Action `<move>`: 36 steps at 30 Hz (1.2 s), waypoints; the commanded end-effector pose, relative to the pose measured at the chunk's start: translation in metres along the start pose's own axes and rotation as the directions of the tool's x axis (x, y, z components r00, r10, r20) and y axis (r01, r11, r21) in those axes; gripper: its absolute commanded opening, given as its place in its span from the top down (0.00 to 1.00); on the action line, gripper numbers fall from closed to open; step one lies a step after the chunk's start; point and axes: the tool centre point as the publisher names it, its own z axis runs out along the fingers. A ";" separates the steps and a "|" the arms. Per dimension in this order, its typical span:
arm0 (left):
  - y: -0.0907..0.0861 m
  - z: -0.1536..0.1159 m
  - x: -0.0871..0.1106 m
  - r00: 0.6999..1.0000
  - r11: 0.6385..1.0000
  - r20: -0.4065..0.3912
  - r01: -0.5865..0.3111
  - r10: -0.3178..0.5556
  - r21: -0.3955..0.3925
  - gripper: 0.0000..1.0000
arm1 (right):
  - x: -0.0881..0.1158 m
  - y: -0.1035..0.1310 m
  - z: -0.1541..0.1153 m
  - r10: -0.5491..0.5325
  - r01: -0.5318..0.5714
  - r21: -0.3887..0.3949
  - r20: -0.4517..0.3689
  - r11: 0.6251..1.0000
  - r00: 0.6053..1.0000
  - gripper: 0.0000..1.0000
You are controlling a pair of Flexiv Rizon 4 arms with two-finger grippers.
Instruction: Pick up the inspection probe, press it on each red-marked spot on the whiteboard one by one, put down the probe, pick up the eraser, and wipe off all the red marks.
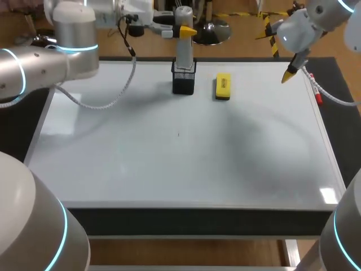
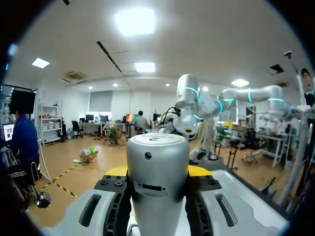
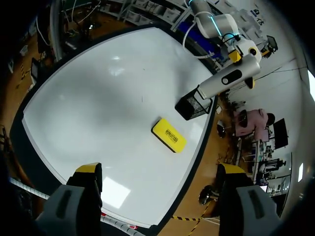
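One grey probe (image 1: 184,53) upright in black mesh holder (image 1: 183,84) at 12 o'clock edge of whiteboard (image 1: 180,158), pinched from both sides by left gripper (image 1: 184,32). Yellow eraser (image 1: 223,87) flat on board, just beside holder at its 3 o'clock. Spread wide and holding nothing, right gripper (image 3: 160,169) hovering near whiteboard's edge at 2 o'clock of eraser, well apart from it.
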 end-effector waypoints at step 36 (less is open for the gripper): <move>0.022 0.002 -0.022 0.996 0.999 0.075 0.050 -0.051 0.014 1.00 | 0.000 0.000 -0.001 -0.001 0.001 0.003 -0.003 1.000 1.000 0.00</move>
